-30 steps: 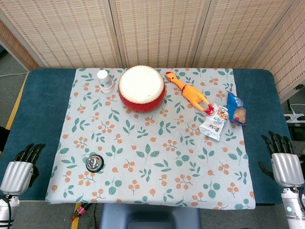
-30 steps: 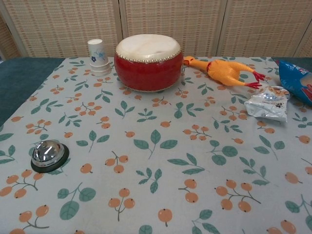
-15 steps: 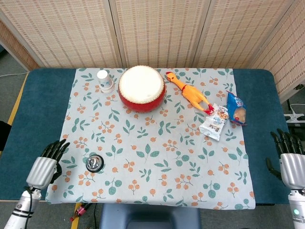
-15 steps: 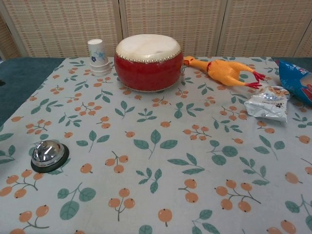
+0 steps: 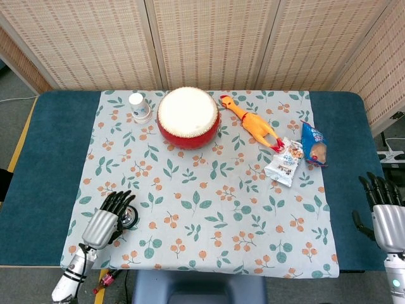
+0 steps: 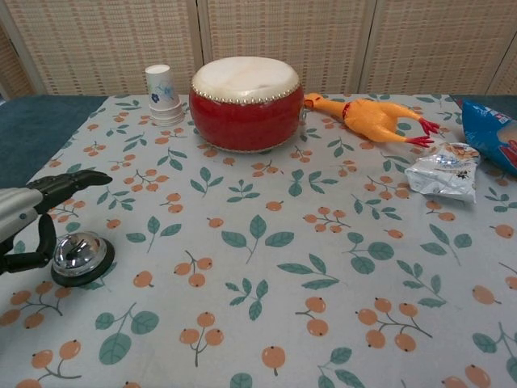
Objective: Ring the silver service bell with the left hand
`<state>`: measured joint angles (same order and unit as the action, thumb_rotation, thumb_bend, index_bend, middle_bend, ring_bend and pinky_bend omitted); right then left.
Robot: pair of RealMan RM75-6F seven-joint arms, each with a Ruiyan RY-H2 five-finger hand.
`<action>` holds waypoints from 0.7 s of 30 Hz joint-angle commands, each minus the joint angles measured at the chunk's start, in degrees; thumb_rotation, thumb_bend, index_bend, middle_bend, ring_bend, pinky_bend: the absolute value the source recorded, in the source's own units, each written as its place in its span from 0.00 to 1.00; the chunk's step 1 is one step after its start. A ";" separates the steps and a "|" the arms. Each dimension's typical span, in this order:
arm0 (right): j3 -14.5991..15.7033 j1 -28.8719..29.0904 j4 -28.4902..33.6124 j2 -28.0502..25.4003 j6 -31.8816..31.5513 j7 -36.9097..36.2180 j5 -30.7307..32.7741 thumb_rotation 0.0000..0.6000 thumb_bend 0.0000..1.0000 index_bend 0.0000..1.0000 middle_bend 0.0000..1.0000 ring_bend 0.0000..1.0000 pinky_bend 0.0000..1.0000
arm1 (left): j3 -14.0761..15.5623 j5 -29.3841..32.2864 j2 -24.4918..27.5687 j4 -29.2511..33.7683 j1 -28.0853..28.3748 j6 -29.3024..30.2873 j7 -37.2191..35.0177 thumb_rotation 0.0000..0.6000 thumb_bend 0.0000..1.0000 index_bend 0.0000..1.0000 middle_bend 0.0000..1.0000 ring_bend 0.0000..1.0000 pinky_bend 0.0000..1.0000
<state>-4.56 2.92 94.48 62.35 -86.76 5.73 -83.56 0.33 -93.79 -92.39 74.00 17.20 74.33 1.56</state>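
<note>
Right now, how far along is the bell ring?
Done: the left hand is already above the silver service bell, fingers spread, holding nothing. In hand: the approach; no contact with the dome is visible. Left: pressing the button on top. The right hand sits idle at the table's edge.

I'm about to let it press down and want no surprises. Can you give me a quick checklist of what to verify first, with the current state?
1. Left robot hand over the bell: ok, above its left side.
2. Left robot hand holds nothing: ok, fingers spread.
3. Contact with the bell: cannot tell.
4. Bell upright on the tablecloth: ok.
5. Drum and paper cup away from the bell: ok.
6. Right robot hand out of the way: ok, by the table's right edge.
</note>
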 commanded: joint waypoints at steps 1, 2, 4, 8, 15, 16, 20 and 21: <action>-0.08 0.08 -0.05 -0.03 0.22 -0.02 0.16 1.00 0.37 0.06 0.00 0.00 0.00 | 0.57 0.51 -2.16 -1.95 0.86 -1.70 -0.95 1.00 1.00 0.00 0.00 0.00 0.06; -0.11 0.13 -0.05 -0.04 0.35 0.03 0.26 1.00 0.37 0.06 0.00 0.00 0.00 | 0.64 0.62 -2.71 -2.57 0.97 -1.94 -1.12 1.00 1.00 0.00 0.00 0.00 0.06; -0.19 0.26 0.01 -0.08 0.71 0.12 0.49 1.00 0.37 0.06 0.00 0.00 0.00 | 0.83 0.28 -4.27 -4.56 1.15 -1.57 -2.14 1.00 1.00 0.00 0.00 0.00 0.06; 0.00 0.43 0.31 -0.36 1.60 0.14 0.77 1.00 0.37 0.06 0.00 0.00 0.00 | 1.68 -0.96 -7.69 -10.38 1.60 -0.85 -5.90 1.00 1.00 0.00 0.00 0.00 0.06; 0.29 0.60 0.34 -0.50 2.16 0.33 0.44 1.00 0.37 0.06 0.00 0.00 0.00 | 3.21 -1.30 -13.30 -21.26 2.14 -1.62 -13.79 1.00 1.00 0.00 0.00 0.00 0.06; 0.35 0.62 0.37 -0.57 2.29 0.29 0.43 1.00 0.37 0.06 0.00 0.00 0.00 | 3.36 -1.20 -13.77 -22.33 2.11 -1.76 -14.55 1.00 1.00 0.00 0.00 0.00 0.06; 0.30 0.64 0.46 -0.69 2.34 0.10 0.46 1.00 0.37 0.06 0.00 0.00 0.00 | 3.69 -0.87 -15.09 -25.49 2.03 -1.90 -16.55 1.00 1.00 0.00 0.00 0.00 0.06; 0.24 0.63 0.45 -0.61 2.29 0.16 0.54 1.00 0.37 0.06 0.00 0.00 0.00 | 3.69 -0.85 -15.20 -25.91 2.02 -1.63 -16.95 1.00 1.00 0.00 0.00 0.00 0.06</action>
<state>-4.30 3.55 94.94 61.72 -84.46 5.87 -83.03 3.79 -94.75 -107.08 48.74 19.21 72.58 -14.72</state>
